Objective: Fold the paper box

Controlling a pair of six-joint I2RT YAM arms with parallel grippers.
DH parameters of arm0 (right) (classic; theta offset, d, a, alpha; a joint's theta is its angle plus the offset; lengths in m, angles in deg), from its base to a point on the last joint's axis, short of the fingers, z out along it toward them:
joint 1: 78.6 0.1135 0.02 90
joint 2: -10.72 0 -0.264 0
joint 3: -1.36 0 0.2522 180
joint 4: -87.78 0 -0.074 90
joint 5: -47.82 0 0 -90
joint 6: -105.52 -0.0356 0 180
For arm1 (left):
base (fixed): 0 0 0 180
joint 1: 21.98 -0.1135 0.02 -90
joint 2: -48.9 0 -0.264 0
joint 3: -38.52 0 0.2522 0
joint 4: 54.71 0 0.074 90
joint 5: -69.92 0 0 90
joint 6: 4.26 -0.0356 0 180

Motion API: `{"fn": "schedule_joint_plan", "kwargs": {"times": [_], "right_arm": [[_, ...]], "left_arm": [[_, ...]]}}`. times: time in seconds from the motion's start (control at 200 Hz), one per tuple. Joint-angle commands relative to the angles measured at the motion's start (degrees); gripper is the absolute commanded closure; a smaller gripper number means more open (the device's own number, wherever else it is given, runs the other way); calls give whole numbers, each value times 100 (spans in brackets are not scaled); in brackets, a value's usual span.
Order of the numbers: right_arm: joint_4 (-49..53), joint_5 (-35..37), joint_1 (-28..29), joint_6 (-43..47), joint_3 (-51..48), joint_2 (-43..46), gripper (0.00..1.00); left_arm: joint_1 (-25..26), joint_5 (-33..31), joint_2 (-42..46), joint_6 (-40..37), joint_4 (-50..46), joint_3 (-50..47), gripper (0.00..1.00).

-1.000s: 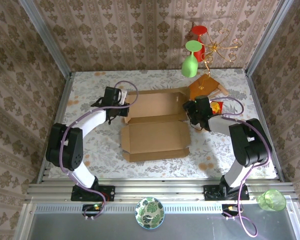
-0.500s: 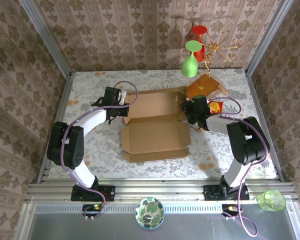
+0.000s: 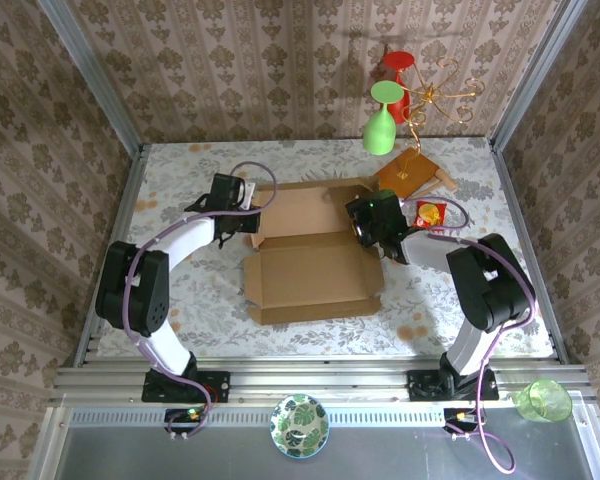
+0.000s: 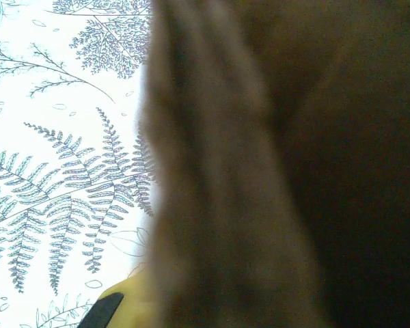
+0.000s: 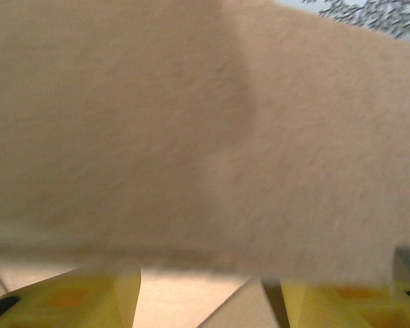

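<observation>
Two claws flank the far panel of the paper box (image 3: 315, 280) in the top external view; the box lies open and flat in the middle of the surface (image 3: 200, 290), its shallow tray nearer the arm bases and the lid panel beyond; the left claw (image 3: 248, 218) sits at the panel's left edge, the right claw (image 3: 365, 222) over its right end, near the crease. Uneven lifting between the two sides would likely twist the panel or drag the whole box sideways, since nothing pins the tray; the wooden board (image 3: 410, 172) just behind the right arm could be knocked by a wide swing.

Left wrist view: the paper box (image 4: 273, 171) sits blurred against the lens, beside the fern-printed surface; one yellow fingertip (image 4: 113, 309) shows, and that claw is nearly together; a grip on nothing would leave the flap lying flat.

Right wrist view: yellow fingers (image 5: 68, 297) stand well apart under the looming box, and what may be a flap edge pokes up between them; pushing on unclamped could buckle the card off its crease.
</observation>
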Motion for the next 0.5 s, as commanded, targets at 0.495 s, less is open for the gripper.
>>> {"fn": "schedule_joint_plan", "kwargs": {"times": [0.495], "right_arm": [[1259, 421, 44, 934, 557, 1358, 55]], "left_arm": [[-32, 150, 101, 92, 27, 58, 100]]}}
